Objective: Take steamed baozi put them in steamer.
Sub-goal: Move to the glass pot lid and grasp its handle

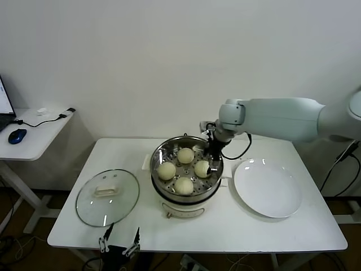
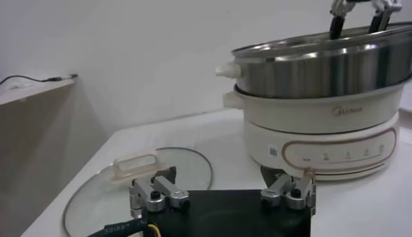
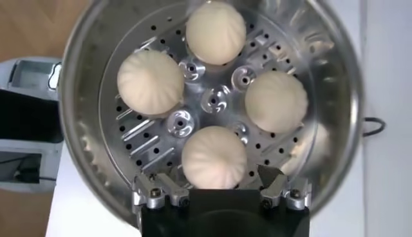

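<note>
Head view: a white worktop (image 1: 271, 231) is standing before a plain white wall, with a side desk carrying a laptop and a mouse (image 1: 17, 135) to the left. The steamer (image 1: 186, 172) is sitting mid-worktop, holding four baozi (image 1: 184, 184) on its tray; a glass lid (image 1: 107, 197) is lying to its left and a plate (image 1: 268, 188) to its right. The right pincer (image 1: 213, 164) is reaching into the steamer, straddling the rightmost bun. The left pincer (image 1: 119, 243) is hanging at the near edge.

Left wrist view: the left pincer (image 2: 222, 196) is gaping wide, gripping nothing, short of the lid (image 2: 138, 187), the steamer (image 2: 315, 109) beyond.

Right wrist view: the right pincer (image 3: 222, 192) is standing fully spread, empty, one baozi (image 3: 214, 158) lying just between its fingers (image 3: 154, 190).
</note>
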Available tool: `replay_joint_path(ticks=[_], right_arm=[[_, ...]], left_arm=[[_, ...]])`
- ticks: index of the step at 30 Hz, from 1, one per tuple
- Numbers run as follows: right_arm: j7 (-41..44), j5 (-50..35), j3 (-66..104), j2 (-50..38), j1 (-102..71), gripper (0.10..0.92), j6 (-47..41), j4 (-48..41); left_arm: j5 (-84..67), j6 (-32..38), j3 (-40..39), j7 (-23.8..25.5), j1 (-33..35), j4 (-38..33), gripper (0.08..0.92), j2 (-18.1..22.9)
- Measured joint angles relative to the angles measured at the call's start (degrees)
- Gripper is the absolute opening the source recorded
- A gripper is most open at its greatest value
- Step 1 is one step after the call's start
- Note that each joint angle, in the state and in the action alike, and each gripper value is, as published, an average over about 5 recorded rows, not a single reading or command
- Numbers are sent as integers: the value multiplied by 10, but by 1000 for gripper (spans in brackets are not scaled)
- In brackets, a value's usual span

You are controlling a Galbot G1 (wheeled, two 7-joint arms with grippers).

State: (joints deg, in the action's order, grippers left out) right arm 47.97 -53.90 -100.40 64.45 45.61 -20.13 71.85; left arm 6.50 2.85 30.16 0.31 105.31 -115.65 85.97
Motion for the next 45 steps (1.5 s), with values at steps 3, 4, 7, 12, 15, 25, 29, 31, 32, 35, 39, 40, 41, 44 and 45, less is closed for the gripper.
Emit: replay_joint_path(ticks=[3, 4, 7, 12, 15, 25, 29, 31, 32, 35, 39, 40, 41, 44, 45], right_arm=[[-7, -1, 13, -29, 12, 823, 19, 15], [-11, -1, 16, -40, 15, 823, 28, 22], [-33, -3, 28, -82, 18, 823, 60, 45], [-90, -4, 70, -173, -8, 823, 117, 95], [-134, 1, 121, -232, -56, 823, 152, 125], [-268, 35, 454, -355, -386, 823, 250, 205], [-297, 59, 606, -359, -538, 823, 276, 232], [-307, 73, 683, -351, -614, 823, 286, 244], [-311, 79, 720, -345, -652, 823, 290, 250], [-321, 100, 835, -320, -766, 823, 301, 267], [-328, 124, 984, -278, -909, 823, 311, 286], [-329, 129, 1019, -267, -941, 823, 313, 290], [-330, 134, 1053, -255, -973, 823, 314, 294], [-333, 147, 1145, -218, -1059, 823, 319, 303], [-333, 151, 1173, -206, -1086, 823, 320, 304]], left_arm=[[-1, 0, 2, 0, -3, 0, 823, -3], [-1, 0, 3, 0, -4, 0, 823, -3], [1, 0, 4, 0, -5, -1, 823, -4], [6, 2, 7, 0, -3, -7, 823, -2], [7, 3, 10, 1, -3, -10, 823, -2], [12, 3, 19, 1, -4, -25, 823, 9], [18, 1, 24, 1, -1, -34, 823, 12], [23, 0, 26, 1, -1, -38, 823, 13], [25, -1, 27, 1, -2, -41, 823, 13], [37, -5, 30, 2, -4, -46, 823, 14], [64, -9, 35, 2, -8, -52, 823, 15], [73, -10, 36, 2, -9, -54, 823, 15], [84, -10, 38, 1, -11, -55, 823, 15], [131, -12, 44, -1, -16, -58, 823, 15], [152, -12, 47, -2, -19, -57, 823, 15]])
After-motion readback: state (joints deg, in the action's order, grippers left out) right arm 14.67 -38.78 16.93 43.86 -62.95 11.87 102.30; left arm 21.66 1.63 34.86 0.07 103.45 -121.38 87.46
